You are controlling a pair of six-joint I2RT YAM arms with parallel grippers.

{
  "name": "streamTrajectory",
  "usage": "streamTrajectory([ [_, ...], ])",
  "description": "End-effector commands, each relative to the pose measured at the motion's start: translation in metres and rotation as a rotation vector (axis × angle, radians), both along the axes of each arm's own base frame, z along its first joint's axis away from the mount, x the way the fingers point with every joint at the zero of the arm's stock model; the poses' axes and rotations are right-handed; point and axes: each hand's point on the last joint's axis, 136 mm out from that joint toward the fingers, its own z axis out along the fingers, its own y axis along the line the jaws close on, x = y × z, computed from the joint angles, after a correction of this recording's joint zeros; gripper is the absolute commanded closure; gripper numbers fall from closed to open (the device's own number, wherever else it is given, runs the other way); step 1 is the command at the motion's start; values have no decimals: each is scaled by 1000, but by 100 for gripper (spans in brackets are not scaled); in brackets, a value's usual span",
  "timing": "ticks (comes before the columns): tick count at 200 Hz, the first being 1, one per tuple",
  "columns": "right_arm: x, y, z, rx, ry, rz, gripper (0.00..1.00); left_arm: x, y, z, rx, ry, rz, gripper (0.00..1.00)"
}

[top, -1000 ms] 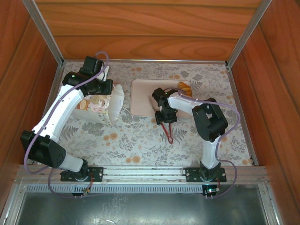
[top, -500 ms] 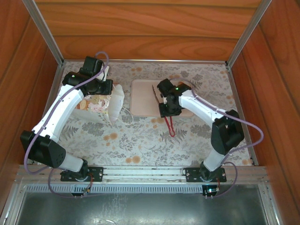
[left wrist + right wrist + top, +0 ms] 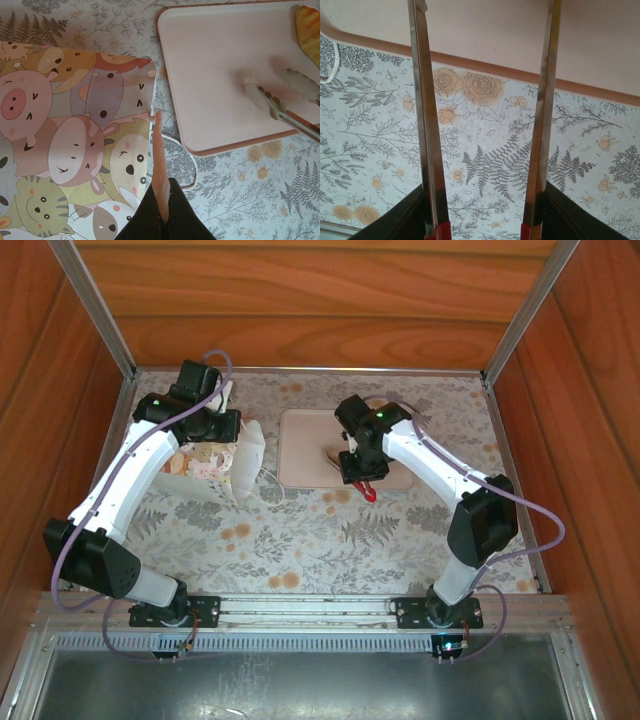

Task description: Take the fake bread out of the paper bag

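Note:
The paper bag (image 3: 75,130), printed with cartoon animals, lies on its side left of the tray; from above its white side (image 3: 250,452) shows. My left gripper (image 3: 162,200) is shut on the bag's thin paper rim (image 3: 159,150). Over the tray's near edge, my right gripper (image 3: 482,210) is part open around a pair of metal tongs (image 3: 427,125) with a red hinge end (image 3: 368,490). The tong tips (image 3: 256,96) stand apart over the tray with nothing between them. One piece of fake bread (image 3: 307,25), golden and striped, lies at the tray's far right corner.
The beige rectangular tray (image 3: 300,445) lies mid-table on the flowered cloth. The bag's white cord handle (image 3: 187,170) loops between bag and tray. Wooden walls and metal rails enclose the table on three sides.
The right arm has risen and turned a little, lifting the tongs. The left arm and bag have stayed put.

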Motion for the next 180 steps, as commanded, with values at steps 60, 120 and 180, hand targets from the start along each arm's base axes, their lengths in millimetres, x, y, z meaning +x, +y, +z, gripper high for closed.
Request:
streamTrajectory([
  [60, 4, 38, 46, 241, -54, 74, 51, 2, 5, 21, -12, -56, 21, 100],
  [120, 3, 72, 63, 428, -43, 129, 55, 2, 10, 28, -4, -80, 38, 100],
  [180, -24, 101, 70, 631, 11, 217, 56, -3, 21, 36, 29, -117, 68, 100],
])
